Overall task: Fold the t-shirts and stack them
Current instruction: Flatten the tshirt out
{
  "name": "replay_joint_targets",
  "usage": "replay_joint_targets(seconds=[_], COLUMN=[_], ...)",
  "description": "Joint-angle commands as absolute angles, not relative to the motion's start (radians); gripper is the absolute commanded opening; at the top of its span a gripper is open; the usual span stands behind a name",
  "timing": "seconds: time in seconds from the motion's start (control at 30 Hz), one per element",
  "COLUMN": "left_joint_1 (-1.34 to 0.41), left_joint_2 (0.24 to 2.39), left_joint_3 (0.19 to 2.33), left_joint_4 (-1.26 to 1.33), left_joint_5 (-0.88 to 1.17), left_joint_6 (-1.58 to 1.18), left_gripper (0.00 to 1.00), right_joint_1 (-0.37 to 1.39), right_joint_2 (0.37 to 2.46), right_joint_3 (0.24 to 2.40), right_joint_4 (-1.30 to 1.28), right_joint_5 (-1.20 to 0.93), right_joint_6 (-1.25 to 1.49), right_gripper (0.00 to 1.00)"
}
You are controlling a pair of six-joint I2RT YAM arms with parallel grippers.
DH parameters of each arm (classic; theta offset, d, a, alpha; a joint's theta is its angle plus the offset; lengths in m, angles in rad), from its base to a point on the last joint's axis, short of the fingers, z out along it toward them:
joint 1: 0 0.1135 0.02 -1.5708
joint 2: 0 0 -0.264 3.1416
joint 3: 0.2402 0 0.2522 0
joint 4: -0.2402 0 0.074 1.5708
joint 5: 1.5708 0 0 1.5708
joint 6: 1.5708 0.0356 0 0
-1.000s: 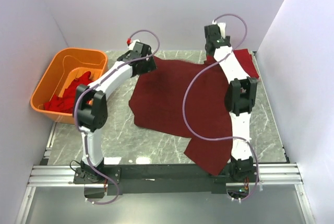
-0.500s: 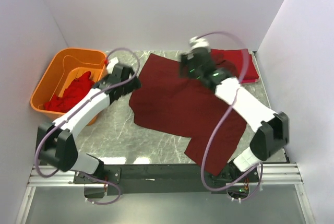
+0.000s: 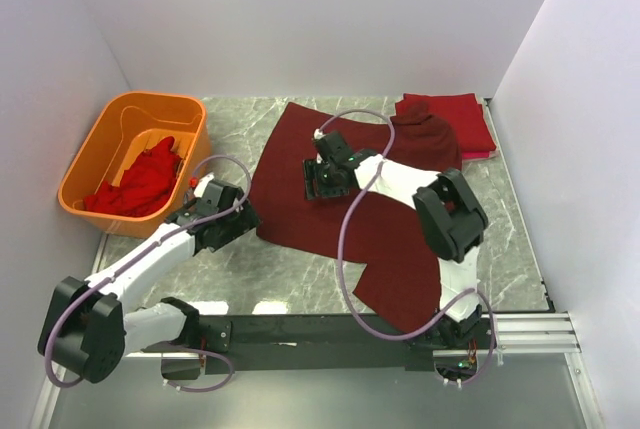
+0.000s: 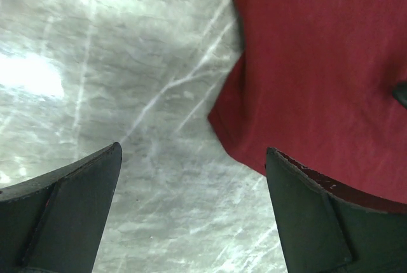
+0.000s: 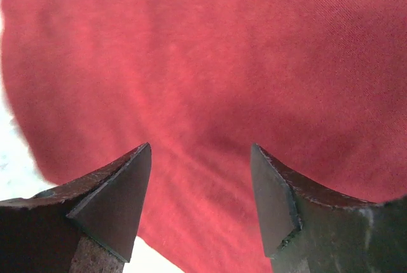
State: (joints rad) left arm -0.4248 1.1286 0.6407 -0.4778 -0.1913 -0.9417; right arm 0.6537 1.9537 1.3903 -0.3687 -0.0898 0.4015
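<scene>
A large dark maroon t-shirt point(image 3: 385, 219) lies spread flat across the middle of the marble table. A brighter red folded shirt point(image 3: 462, 119) lies at the back right, under the maroon one's edge. More red shirts point(image 3: 140, 181) lie crumpled in the orange tub. My left gripper point(image 3: 243, 217) is open and empty, low over bare marble by the maroon shirt's left edge point(image 4: 305, 82). My right gripper point(image 3: 312, 181) is open and empty, over the maroon shirt point(image 5: 222, 63) near its left side.
The orange plastic tub point(image 3: 100, 139) stands at the back left, on the marble slab. White walls close the back and both sides. The metal rail with the arm bases runs along the near edge point(image 3: 320, 329).
Both arms have swung back from the far edge toward the near side and lowered. The left gripper came down to the shirt's left edge; the right moved left over the shirt. The shirt lies flatter.
</scene>
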Motion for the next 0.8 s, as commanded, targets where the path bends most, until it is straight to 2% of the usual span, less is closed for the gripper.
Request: replay_joint_targets(seconds=[0.0,0.13,0.47,0.77], left_joint_1=[-0.426,-0.426,-0.426,-0.426], left_joint_2=[1.144,1.183,1.249,1.387], left_joint_3=[0.647,0.675,0.742,0.782], left_joint_4=[-0.388,-0.38,-0.379,-0.233], left_joint_5=[-0.121,-0.126,-0.149,-0.023], left_joint_6=[-0.96,-0.951,-0.911,-0.862], left_gripper=[0.99,0.99,0.99,0.99], right_joint_1=[0.647,0.588,0.312,0.293], right_joint_2=[1.991,2.065,1.985,1.962], right_joint_3=[1.465,1.482,1.264,1.259], right_joint_4=[-0.409,-0.521,-0.473,-0.422], right_joint_5=[-0.025,0.069,-0.011,-0.12], right_joint_6=[0.449,0.492,0.535,0.485], right_gripper=[0.7,0.7,0.7,0.69])
